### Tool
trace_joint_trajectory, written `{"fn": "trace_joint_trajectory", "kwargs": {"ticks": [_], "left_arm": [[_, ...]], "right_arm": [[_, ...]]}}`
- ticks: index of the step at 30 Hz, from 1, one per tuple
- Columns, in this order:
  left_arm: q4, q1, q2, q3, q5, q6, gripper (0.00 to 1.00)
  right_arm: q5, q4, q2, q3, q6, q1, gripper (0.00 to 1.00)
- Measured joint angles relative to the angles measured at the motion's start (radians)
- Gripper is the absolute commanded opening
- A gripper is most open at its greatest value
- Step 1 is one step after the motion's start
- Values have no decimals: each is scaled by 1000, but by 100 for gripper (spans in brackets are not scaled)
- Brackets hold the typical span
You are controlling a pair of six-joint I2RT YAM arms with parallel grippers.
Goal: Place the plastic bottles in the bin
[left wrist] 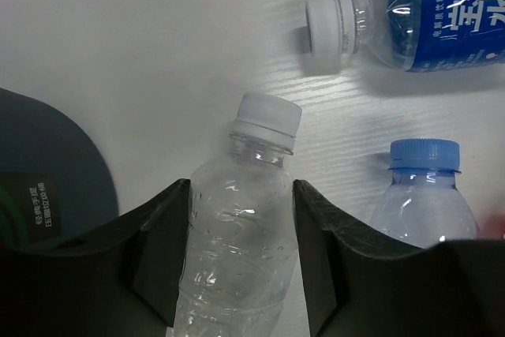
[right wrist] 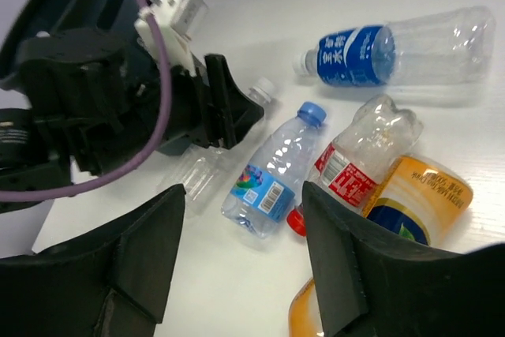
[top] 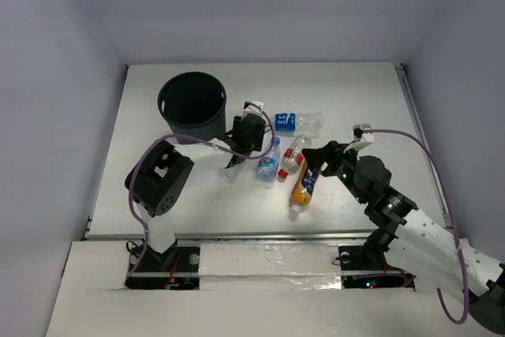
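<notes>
Five bottles show on the white table [top: 363, 100], none in the bin [top: 196, 126], which stands upright at the far left with its mouth open to drop things into.

Just right of the bin, the left gripper [top: 237, 155] has its fingers on either side of a clear bottle [left wrist: 245, 219] with a white cap and no label. In the wrist view they seem to press both its flanks in a pinch. That suits a lift and a short carry, since this bottle lies nearest the bin.

Next to the right, a small bottle [top: 268, 162] with a blue cap lies on its side, close enough that it could be nudged. Farther back a longer bottle [top: 298, 121] with a blue label lies crosswise.

A red-labelled bottle [top: 293, 155] and an orange bottle [top: 303, 187] lie touching, so either could be shifted when its neighbour is picked. The right gripper [top: 317, 159] hangs over that pair with fingers spread and nothing between them, likely choosing one.
</notes>
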Motion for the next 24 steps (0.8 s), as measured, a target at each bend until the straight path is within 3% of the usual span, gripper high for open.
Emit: {"fn": "trace_joint_trajectory", "kwargs": {"ticks": [2, 5, 7, 11, 17, 24], "left_arm": [[3, 0, -23, -18, 17, -11, 27], [0, 0, -112, -70, 44, -26, 25], [1, 0, -193, -97, 64, -39, 24], [8, -10, -385, -125, 85, -61, 23], [20, -39, -643, -145, 91, -94, 23], [43, -38, -830, -125, 19, -96, 24]], "right_arm": [[-26, 5, 54, 8, -11, 0, 51], [-78, 5, 162, 39, -33, 0, 45], [-117, 6, 224, 59, -43, 0, 47], [-171, 6, 312, 99, -56, 0, 63], [-208, -11, 466, 237, -76, 0, 80], [-214, -51, 661, 388, -98, 7, 83]]}}
